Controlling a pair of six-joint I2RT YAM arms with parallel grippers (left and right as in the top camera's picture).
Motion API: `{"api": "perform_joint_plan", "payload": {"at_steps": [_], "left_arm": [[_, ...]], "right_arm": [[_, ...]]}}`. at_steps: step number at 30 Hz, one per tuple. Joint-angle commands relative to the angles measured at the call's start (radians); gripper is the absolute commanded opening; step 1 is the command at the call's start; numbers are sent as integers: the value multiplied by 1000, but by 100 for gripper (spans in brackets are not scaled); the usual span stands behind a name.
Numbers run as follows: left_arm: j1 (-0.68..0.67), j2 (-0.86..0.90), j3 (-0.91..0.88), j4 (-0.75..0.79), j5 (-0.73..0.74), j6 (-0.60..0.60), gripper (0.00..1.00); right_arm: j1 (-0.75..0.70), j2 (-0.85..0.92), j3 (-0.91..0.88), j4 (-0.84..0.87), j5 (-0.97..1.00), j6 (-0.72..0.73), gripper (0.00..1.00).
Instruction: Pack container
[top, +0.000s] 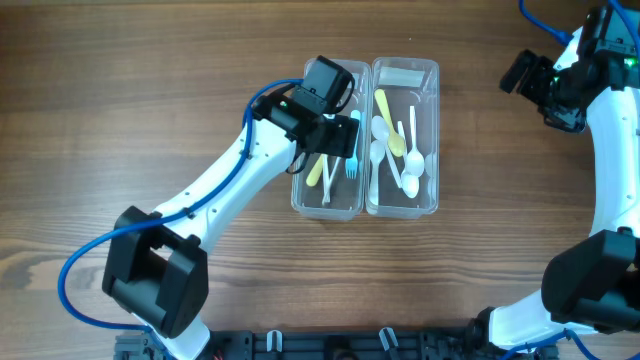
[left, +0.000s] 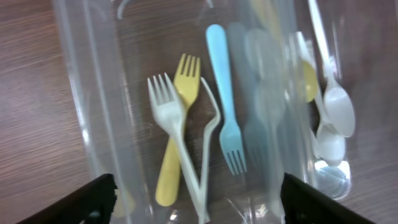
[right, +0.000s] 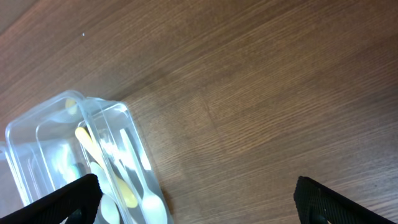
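Observation:
Two clear plastic containers stand side by side mid-table. The left container (top: 297, 196) holds forks: a blue fork (left: 224, 93), a yellow fork (left: 177, 134) and a white fork (left: 166, 102). The right container (top: 405, 68) holds white spoons (top: 410, 170) and a yellow spoon (top: 392, 125). My left gripper (top: 340, 135) hovers over the fork container, open, with nothing between its fingers (left: 93, 199). The blue fork lies in the container below it. My right gripper (top: 540, 90) is open and empty above bare wood at the far right; in its wrist view the spoon container (right: 37, 134) sits left of it.
The brown wooden table (top: 150, 90) surrounds the containers. A blue cable (top: 75, 265) loops by the left arm's base. The right arm's white links (top: 610, 170) run down the right edge.

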Motion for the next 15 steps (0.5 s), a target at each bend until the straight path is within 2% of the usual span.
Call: {"api": "perform_joint_plan", "payload": {"at_steps": [1,3,4,7,8,10,15], "left_arm": [[53,-72,11,-18,-34,27,88],[84,-113,12,-26,-34,27,89],[103,-137,12,-29,-34,27,89],[166,-201,12,-43,-34,27,92],[189,-220,12,-53,-34,27,93],[238,-252,12,-83,-34,27,95],[367,-269,12,-180,-34,27,97]], "right_arm": [[2,34,8,3,-9,-18,96],[5,62,8,-1,-9,-19,89],[6,78,8,-4,-9,-19,80],[19,144,8,-35,-13,-18,44],[24,163,8,-47,-34,-19,23],[35,197,8,-68,-82,-21,4],[90,255,8,-69,-112,-19,4]]}}
